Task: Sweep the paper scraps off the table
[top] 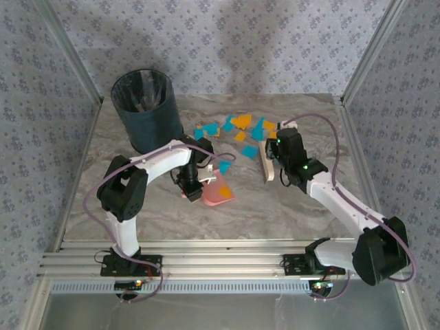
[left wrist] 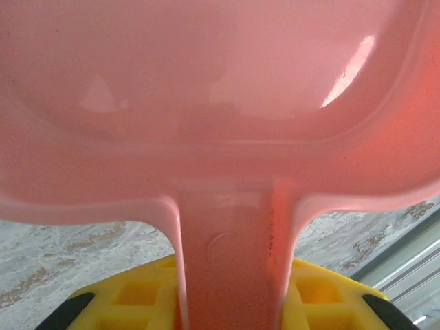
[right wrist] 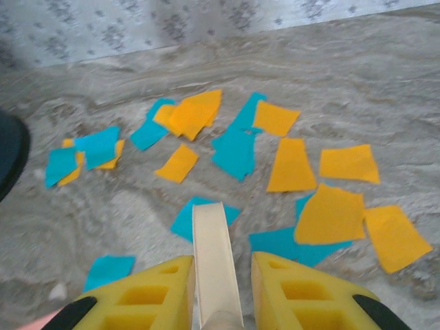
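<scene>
Marble table (top: 275,206), paper scraps (right wrist: 234,148) just beyond right end effector (right wrist: 221,265)

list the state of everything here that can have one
paper scraps, scattered loose on the table, unswept
dustpan, handle clamped in the left jaws
brush, handle clamped in the right jaws
bin, upright, open top, bag liner inside

We get the pink dustpan (left wrist: 220,103) running off top, left and right edges, blurred up close; most of the table (left wrist: 62,254) sits hidden behind it. The dark bin (right wrist: 9,155) is cropped at left, the cream handle (right wrist: 214,261) at bottom. Overlapping paper scraps (right wrist: 323,220): can't count.
</scene>
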Available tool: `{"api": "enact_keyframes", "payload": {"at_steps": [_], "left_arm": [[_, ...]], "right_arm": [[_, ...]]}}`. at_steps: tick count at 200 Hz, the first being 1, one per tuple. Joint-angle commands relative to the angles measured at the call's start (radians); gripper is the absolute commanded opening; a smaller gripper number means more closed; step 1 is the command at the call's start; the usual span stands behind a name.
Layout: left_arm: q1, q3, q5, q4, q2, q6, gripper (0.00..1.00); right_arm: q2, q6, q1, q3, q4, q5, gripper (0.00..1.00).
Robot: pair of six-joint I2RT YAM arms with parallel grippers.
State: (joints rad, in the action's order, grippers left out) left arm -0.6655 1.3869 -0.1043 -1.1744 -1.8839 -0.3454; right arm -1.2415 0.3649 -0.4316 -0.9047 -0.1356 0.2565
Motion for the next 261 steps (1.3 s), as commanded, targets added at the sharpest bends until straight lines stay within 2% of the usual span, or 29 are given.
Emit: {"api": "enact_keyframes", "payload": {"at_steps": [1, 50, 98, 121, 218, 261], "left_arm": [[0.004, -0.018, -0.01, -0.023, 0.05, 0.019, 0.0], [0.027, -0.051, -0.014, -0.008, 0.075, 0.039, 0.0], [0.048, -0.086, -0.022, 0.006, 0.092, 0.044, 0.0], [0.066, -0.093, -0.018, 0.01, 0.093, 0.052, 0.0], [0.11, -0.074, 0.004, 0.019, 0.06, 0.055, 0.0], [0.111, -0.032, 0.015, 0.007, 0.02, 0.034, 0.0]], "right_arm": [[-0.063, -0.063, 0.048, -0.063, 0.079, -0.039, 0.0], [-0.233, -0.138, 0.07, -0.194, 0.092, -0.04, 0.0], [-0.371, -0.223, 0.012, -0.336, 0.014, 0.08, 0.0], [-0.422, -0.259, -0.017, -0.381, -0.02, 0.098, 0.0], [-0.458, -0.304, -0.083, -0.371, -0.043, -0.1, 0.0], [-0.433, -0.336, -0.142, -0.341, -0.04, -0.139, 0.0]]}}
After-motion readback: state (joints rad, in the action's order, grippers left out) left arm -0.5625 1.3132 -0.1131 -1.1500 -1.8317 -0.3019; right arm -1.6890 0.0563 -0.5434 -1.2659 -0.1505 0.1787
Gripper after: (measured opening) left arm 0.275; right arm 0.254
